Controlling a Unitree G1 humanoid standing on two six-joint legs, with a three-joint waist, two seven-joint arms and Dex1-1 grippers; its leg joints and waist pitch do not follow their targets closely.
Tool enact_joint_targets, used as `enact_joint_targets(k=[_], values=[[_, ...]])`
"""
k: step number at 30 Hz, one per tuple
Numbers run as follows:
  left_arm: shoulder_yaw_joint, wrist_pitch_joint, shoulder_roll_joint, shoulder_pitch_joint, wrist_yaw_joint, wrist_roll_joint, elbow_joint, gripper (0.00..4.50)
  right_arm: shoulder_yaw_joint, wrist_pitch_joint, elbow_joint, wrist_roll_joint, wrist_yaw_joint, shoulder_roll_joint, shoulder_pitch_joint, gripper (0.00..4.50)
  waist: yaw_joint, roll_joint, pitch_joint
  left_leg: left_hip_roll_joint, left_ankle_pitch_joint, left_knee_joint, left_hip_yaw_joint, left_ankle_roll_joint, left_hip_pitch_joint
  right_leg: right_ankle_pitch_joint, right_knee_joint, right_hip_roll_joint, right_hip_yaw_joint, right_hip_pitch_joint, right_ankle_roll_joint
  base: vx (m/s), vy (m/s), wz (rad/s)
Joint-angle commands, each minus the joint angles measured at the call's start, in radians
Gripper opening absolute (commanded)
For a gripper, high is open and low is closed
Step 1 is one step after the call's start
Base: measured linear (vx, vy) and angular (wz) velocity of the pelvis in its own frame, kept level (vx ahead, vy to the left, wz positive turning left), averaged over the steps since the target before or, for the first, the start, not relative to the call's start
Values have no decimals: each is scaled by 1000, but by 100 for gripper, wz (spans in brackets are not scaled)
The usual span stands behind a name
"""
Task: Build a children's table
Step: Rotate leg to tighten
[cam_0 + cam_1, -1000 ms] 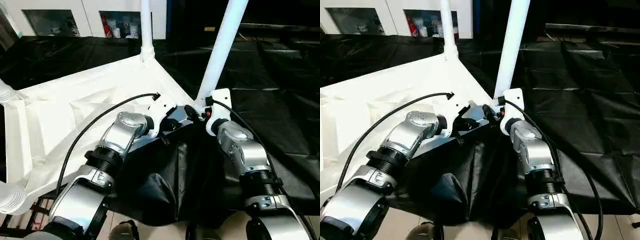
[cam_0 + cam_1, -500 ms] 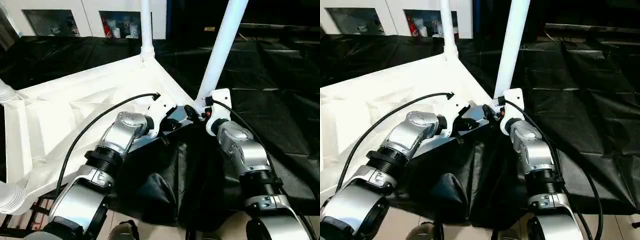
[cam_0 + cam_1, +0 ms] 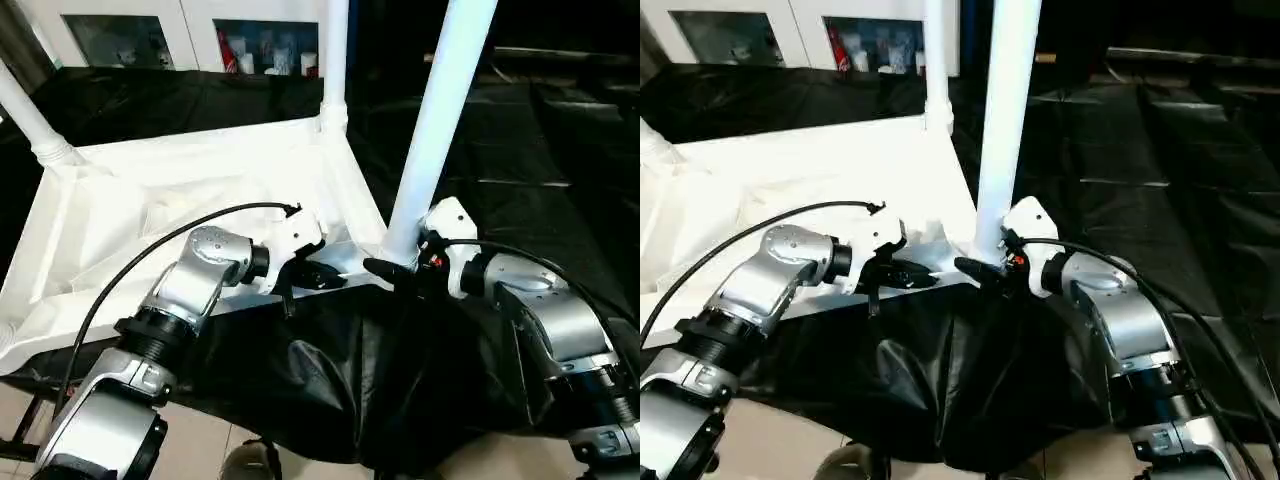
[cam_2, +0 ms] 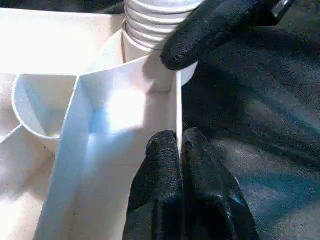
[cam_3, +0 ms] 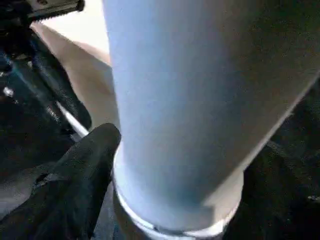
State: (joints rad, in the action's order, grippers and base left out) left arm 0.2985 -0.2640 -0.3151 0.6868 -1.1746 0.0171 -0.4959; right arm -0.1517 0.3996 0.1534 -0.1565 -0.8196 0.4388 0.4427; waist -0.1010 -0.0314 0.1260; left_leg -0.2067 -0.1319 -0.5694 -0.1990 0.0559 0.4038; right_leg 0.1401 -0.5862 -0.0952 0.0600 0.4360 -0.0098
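We see two silver metal forearms with ribbed black collars near the elbows, white plastic wrist housings, a black cable looping along each arm, a small red spot at the right wrist, and the left gripper [image 4: 179, 150] and right gripper [image 3: 395, 262] with matte black rubbery fingers.

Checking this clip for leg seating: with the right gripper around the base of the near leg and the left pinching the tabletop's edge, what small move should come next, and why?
Probably a further twist of the near leg by the right gripper, pressing it into its corner socket. Its fingers straddle the leg's base, and the left gripper pinches the tabletop rim wall, bracing it.
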Motion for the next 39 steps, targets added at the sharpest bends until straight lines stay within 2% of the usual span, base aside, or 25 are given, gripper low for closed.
enact_joint_targets(k=[1,2,3,4,9,11,16,18,19,20,22,24,25,26,27,28,30,31,32,34,35,36,37,39], values=[[-2,37,7,14,-52,53,60,0,-9,16,-41,-13,-39,17,-4,389,1,19,-94,-16,-243,55,8,-54,-30,279,61,-41,-36,-61,-198,0,0,0],[-6,38,6,12,-59,54,62,0,-6,14,-48,-14,-52,17,-5,389,0,15,-95,-16,-235,54,8,-56,-28,265,60,-41,-36,-61,-197,0,0,0],[-6,38,6,12,-59,54,62,0,-6,14,-48,-14,-52,17,-5,389,0,17,-95,-15,-230,53,8,-57,-27,257,58,-40,-36,-61,-198,0,0,0],[-5,38,4,7,-63,54,66,0,-1,18,-54,-19,-55,15,-7,389,0,14,-96,-15,-223,52,8,-60,-26,241,57,-40,-35,-61,-203,0,0,0],[-1,36,4,5,-63,50,61,0,-2,30,-67,-37,-62,14,-18,373,-2,17,-97,-13,-216,49,8,-66,-25,221,54,-39,-34,-63,-216,0,0,0],[-1,35,6,11,-58,47,51,0,-6,32,-62,-38,-58,10,-26,345,-3,17,-96,-14,-217,50,9,-65,-25,232,54,-39,-34,-62,-215,0,0,0],[-6,22,10,15,-44,48,48,0,1,38,-37,-30,-23,-15,-28,315,-3,17,-95,-13,-234,50,9,-53,-26,268,57,-40,-34,-60,-205,0,0,0],[-8,16,13,16,-34,46,46,0,7,43,-24,-26,2,-30,-26,289,-3,15,-93,-13,-241,51,10,-49,-26,279,58,-40,-34,-59,-201,0,0,0],[-11,8,18,18,-16,41,40,0,21,49,-2,-19,52,-56,-21,285,-2,11,-93,-13,-246,52,11,-43,-26,285,58,-40,-34,-58,-198,0,0,0],[-12,4,20,19,-7,38,37,0,27,52,6,-18,73,-66,-18,281,0,12,-93,-13,-249,52,11,-41,-26,286,59,-39,-34,-57,-197,0,0,0],[-29,-26,59,47,101,11,-13,0,79,73,80,-7,236,-147,6,275,6,13,-93,-10,-254,53,12,-26,-26,294,60,-39,-32,-56,-197,0,0,0],[-37,-36,74,58,143,2,-33,0,93,80,103,-4,281,-169,13,274,11,16,-92,-8,-266,54,13,-15,-26,321,63,-39,-31,-57,-187,0,0,0],[-73,-74,128,98,270,-6,-93,0,117,79,171,21,403,-226,38,274,15,16,-90,-7,-270,54,13,-14,-26,335,64,-39,-32,-55,-183,0,0,0],[-87,-89,148,112,315,-5,-114,0,123,76,195,30,443,-243,47,274,15,16,-90,-6,-276,53,13,-5,-30,350,68,-39,-31,-54,-179,0,0,0],[-87,-89,148,112,315,-5,-114,0,123,76,195,30,443,-243,47,273,16,16,-91,-5,-274,52,12,-5,-28,346,67,-39,-32,-54,-180,0,0,0],[-109,-107,193,139,402,-5,-152,0,137,61,256,30,507,-291,73,273,15,17,-90,-4,-272,54,11,-7,-27,341,69,-38,-32,-56,-174,0,0,0],[-115,-110,217,148,433,-2,-163,0,136,42,285,32,532,-316,88,273,14,15,-94,-3,-266,51,13,-10,-27,326,68,-40,-31,-58,-178,0,0,0],[-117,-111,232,153,452,1,-168,0,136,28,302,36,549,-332,97,308,13,17,-95,-3,-247,50,11,-20,-25,285,66,-38,-32,-59,-183,0,0,0],[-113,-101,246,153,450,1,-166,0,135,18,313,36,551,-346,104,343,13,17,-97,-3,-230,50,11,-31,-23,257,63,-37,-32,-62,-187,0,0,0],[-107,-92,263,151,445,2,-161,0,130,6,326,36,542,-364,115,343,13,17,-97,-3,-221,49,11,-45,-22,233,60,-36,-31,-63,-193,0,0,0],[-104,-93,268,150,444,4,-159,0,126,2,329,38,536,-368,118,363,14,17,-97,-3,-219,49,11,-50,-21,231,60,-36,-30,-64,-195,0,0,0],[-104,-93,268,150,444,4,-159,0,126,2,329,38,536,-368,118,363,14,17,-97,-3,-219,49,11,-50,-21,231,60,-36,-30,-64,-195,0,0,0],[-90,-66,261,140,415,2,-150,0,119,-16,334,50,528,-368,125,378,15,19,-96,-3,-220,50,10,-52,-22,239,61,-36,-30,-64,-193,0,0,0],[-81,-38,248,128,379,3,-140,0,111,-27,326,53,507,-360,127,378,15,18,-94,-3,-234,51,11,-52,-23,264,64,-37,-30,-63,-187,0,0,0]])
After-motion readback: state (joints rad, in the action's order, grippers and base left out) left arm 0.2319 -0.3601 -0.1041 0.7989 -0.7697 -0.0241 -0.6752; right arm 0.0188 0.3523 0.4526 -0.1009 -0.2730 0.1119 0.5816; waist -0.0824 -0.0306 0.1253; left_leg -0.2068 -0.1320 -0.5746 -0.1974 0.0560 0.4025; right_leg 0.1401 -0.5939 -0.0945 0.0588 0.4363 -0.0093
